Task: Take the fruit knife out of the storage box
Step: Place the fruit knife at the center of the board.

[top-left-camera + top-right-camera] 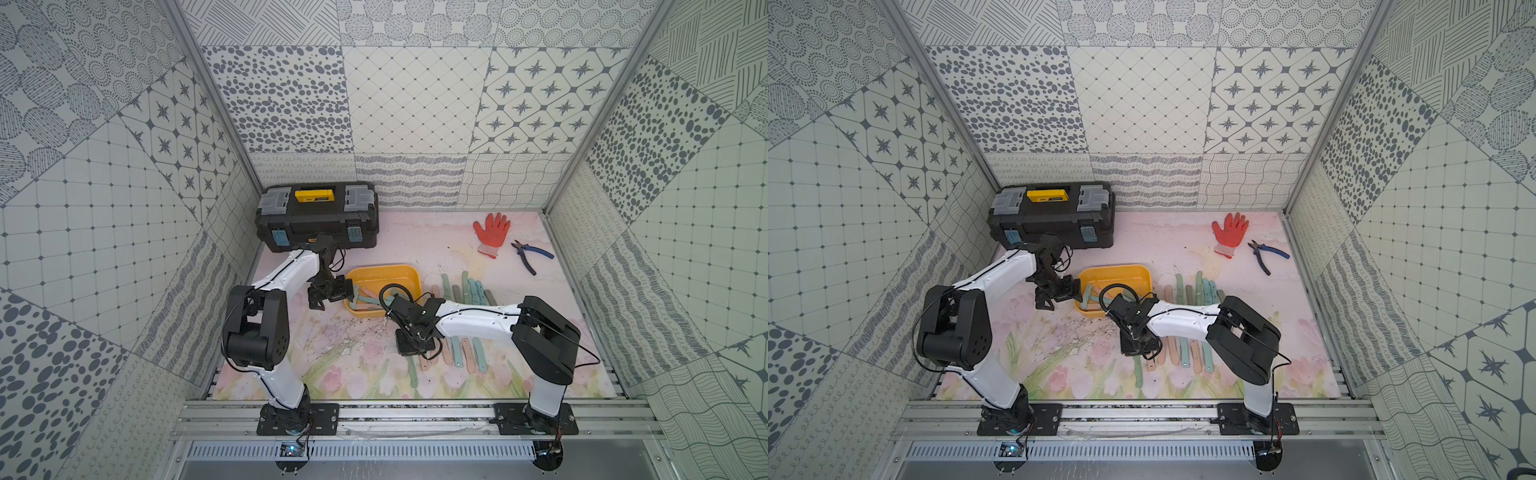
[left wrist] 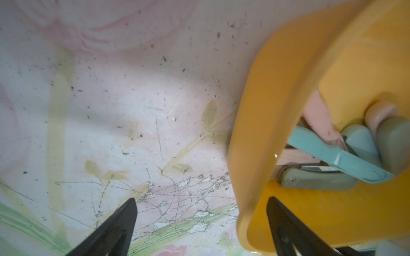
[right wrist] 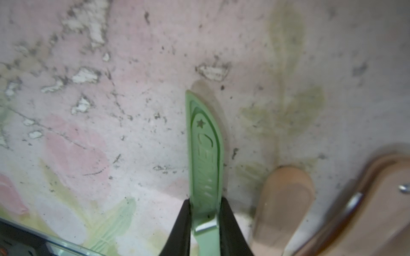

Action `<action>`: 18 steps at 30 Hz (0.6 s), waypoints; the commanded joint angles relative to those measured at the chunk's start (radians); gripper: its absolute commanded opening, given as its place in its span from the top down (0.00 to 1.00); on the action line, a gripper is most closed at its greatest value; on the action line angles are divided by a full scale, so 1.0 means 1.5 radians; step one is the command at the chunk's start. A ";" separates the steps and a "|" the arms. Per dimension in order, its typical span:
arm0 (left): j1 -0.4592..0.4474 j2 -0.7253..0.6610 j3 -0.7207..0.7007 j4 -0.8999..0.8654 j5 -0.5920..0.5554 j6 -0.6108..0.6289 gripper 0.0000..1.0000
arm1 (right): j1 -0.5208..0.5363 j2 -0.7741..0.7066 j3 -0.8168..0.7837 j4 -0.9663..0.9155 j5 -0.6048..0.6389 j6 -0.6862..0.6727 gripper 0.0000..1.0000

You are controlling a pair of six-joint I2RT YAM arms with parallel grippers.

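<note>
Far left, behind the storage box (image 1: 384, 275), the black toolbox (image 1: 316, 216) stands against the back wall with its lid down. Now the left gripper (image 2: 202, 199): its fingers are spread wide across the box's left wall, one over the mat (image 1: 332, 349) and one inside the yellow rim. In the box lie several fruit knives (image 2: 337, 155), blue, grey-green and pink, crossed over one another at the near end. In front of the box is a scuffed stretch of mat between the two arms. At the box's near-right corner the right gripper (image 3: 205, 201) pinches a green fruit knife (image 3: 204, 144), out of the box and low over the mat. Whether it touches I cannot tell. Right of the box, loose knives (image 1: 469, 286) lie in rows. Farther right and back lie a red glove (image 1: 491, 232) and pliers (image 1: 532, 253), near the right wall.
</note>
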 commanded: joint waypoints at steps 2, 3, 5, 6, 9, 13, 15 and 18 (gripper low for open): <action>0.003 -0.005 -0.001 -0.014 -0.001 -0.006 0.09 | -0.008 0.025 0.005 0.007 0.014 -0.004 0.87; 0.003 -0.005 -0.001 -0.013 -0.001 -0.006 0.09 | -0.009 0.026 0.007 0.006 0.013 -0.006 0.86; 0.003 -0.004 -0.001 -0.013 -0.002 -0.006 0.09 | -0.009 0.022 0.009 0.004 0.011 -0.006 0.86; 0.003 -0.004 -0.001 -0.013 -0.001 -0.005 0.09 | -0.009 0.018 0.009 0.003 0.009 -0.006 0.84; 0.004 -0.003 0.000 -0.013 -0.002 -0.006 0.09 | -0.008 0.000 0.009 0.002 0.006 -0.007 0.72; 0.004 -0.002 0.000 -0.014 -0.003 -0.006 0.09 | -0.007 -0.040 0.009 0.000 0.016 -0.002 0.57; 0.003 -0.002 0.000 -0.013 -0.003 -0.006 0.09 | -0.005 -0.060 0.016 -0.010 0.024 -0.003 0.56; 0.004 0.000 0.001 -0.014 -0.005 -0.006 0.09 | -0.002 -0.089 0.030 -0.034 0.028 -0.008 0.56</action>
